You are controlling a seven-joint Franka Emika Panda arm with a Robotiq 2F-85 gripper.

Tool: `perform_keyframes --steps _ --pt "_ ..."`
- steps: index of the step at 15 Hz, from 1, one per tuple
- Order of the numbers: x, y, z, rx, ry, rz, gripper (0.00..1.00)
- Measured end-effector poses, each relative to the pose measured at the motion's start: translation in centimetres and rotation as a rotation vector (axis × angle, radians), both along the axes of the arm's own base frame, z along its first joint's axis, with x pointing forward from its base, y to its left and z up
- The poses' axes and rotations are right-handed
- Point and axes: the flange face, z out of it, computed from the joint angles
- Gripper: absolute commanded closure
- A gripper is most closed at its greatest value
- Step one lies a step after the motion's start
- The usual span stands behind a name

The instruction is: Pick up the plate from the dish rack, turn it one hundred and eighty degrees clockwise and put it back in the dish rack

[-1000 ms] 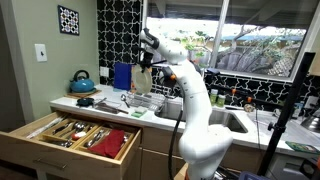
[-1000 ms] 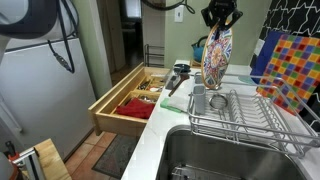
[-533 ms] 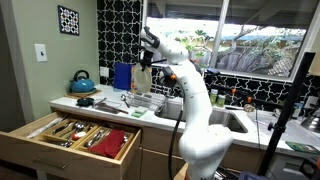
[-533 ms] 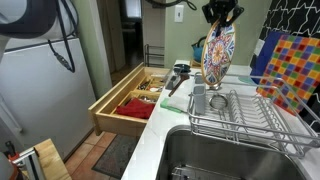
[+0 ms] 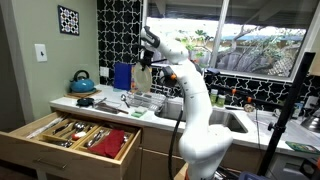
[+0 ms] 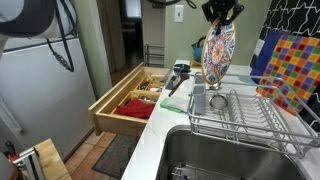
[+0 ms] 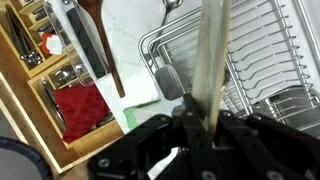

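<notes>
My gripper (image 6: 222, 13) is shut on the top rim of the plate (image 6: 217, 55) and holds it upright in the air above the dish rack (image 6: 250, 112). The plate's patterned face shows in an exterior view. In the wrist view the plate (image 7: 208, 55) appears edge-on as a pale strip clamped between the black fingers (image 7: 200, 128), with the silvery wire dish rack (image 7: 255, 60) below. In an exterior view the gripper (image 5: 145, 63) holds the plate (image 5: 143, 78) above the dish rack (image 5: 148, 102) on the counter.
An open wooden drawer (image 6: 130, 100) with cutlery and a red cloth juts out below the counter. A colourful checked board (image 6: 292, 65) stands behind the rack. The sink (image 6: 230, 155) lies in front of it. A blue kettle (image 5: 82, 82) sits at the counter's end.
</notes>
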Motion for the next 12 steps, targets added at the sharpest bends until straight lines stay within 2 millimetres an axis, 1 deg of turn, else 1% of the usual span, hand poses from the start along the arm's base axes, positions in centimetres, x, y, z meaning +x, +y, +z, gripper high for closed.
perform_keyframes --steps 1,2,4,6,8,9,11,12 --pt "0.0 0.0 0.0 0.003 0.000 -0.010 0.96" --pt "-0.2 -0.6 0.1 0.011 -0.015 -0.027 0.96" --pt "-1.4 -3.2 0.4 0.006 -0.048 -0.099 0.96" --pt "-3.2 -6.0 0.9 -0.001 -0.076 -0.176 0.96" --pt "-4.9 -7.8 1.3 -0.004 -0.088 -0.246 0.96" --pt "-5.8 -8.9 1.1 -0.006 -0.090 -0.282 0.96" --pt "-7.0 -9.8 0.9 0.013 -0.095 -0.338 0.96" --pt "-7.5 -10.1 0.7 0.030 -0.102 -0.361 0.89"
